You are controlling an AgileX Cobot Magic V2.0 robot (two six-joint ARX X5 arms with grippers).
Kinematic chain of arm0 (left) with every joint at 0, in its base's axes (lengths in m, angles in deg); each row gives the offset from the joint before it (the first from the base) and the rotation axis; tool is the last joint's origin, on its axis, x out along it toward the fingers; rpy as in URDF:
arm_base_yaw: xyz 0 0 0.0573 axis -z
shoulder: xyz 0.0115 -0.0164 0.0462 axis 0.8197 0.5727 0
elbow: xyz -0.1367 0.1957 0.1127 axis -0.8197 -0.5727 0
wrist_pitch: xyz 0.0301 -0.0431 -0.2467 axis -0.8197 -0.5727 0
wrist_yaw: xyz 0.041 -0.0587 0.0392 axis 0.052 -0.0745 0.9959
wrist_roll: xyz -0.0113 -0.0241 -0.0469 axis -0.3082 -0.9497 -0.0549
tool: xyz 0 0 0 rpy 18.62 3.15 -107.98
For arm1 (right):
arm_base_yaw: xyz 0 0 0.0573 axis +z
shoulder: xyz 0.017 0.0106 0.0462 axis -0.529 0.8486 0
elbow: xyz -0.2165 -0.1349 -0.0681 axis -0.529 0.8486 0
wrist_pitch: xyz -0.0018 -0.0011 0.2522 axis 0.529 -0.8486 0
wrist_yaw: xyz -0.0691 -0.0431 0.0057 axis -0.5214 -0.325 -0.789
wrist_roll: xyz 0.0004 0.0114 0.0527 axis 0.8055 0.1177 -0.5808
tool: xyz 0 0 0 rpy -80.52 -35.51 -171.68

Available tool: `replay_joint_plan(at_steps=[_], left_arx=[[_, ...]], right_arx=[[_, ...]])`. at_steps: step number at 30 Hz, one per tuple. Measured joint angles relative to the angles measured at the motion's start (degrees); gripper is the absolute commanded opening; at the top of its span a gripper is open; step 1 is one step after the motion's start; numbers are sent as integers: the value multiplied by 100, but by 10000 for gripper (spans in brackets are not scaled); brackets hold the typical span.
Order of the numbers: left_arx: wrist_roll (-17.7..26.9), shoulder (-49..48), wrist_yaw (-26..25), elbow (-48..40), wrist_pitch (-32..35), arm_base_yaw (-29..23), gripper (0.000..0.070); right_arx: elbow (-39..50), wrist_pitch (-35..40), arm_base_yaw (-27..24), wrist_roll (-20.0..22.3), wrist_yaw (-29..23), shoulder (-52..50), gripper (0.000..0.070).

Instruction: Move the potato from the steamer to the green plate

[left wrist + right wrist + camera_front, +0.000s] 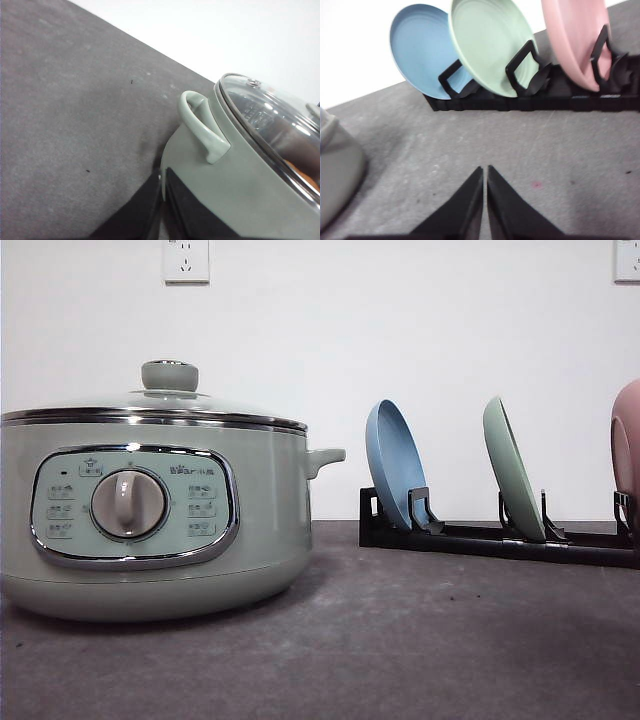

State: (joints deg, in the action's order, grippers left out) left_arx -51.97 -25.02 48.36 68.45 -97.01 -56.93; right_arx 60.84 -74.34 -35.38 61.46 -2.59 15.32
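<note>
Progress: nothing moved yet; the glass lid [150,405] sits on the steamer [150,530] and all steps remain.
Left gripper [162,200]: fingers pressed together, holding nothing, tips just beside the steamer wall.
Right gripper [485,195]: pressed together, empty, over bare table [545,145].
Potato [306,176]: orange patch under the lid, beyond the left gripper.
Green plate [490,45]: upright in the black rack [545,97] ahead of the right gripper, between the blue plate [417,47] and pink plate [572,35].

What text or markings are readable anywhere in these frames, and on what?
Nothing can be read clearly.
Brand mark on the steamer, upper right of the control panel: small print, too blurred to read.
Button labels flanking the dial: icons and tiny text, illegible.
Embossed marking on the glass lid, seen from the left wrist: shape visible, not readable.
Blue plate, green plate, pink plate, black rack: no text.
</note>
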Motion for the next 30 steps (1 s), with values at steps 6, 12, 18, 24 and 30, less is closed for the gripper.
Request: replay_joint_plan(at_steps=[6, 12, 18, 24, 30], left_arx=[[-209, 19, -253, 333, -366, 0, 2], [-245, 186, -317, 1036, -588, 0, 2], [-68, 706, -496, 1902, -833, 0, 2], [510, 1525, -1027, 2863, -1401, 0, 2], [1204, 2527, -1676, 3834, -2122, 0, 2]], right_arx=[[-214, -151, 0, -227, 4, 2, 0], [-977, -208, 0, -251, 4, 7, 0], [-1836, -483, 0, -61, 4, 420, 0], [-2869, -894, 0, 412, 24, 1176, 0], [-3751, -1707, 0, 1038, 577, 2164, 0]])
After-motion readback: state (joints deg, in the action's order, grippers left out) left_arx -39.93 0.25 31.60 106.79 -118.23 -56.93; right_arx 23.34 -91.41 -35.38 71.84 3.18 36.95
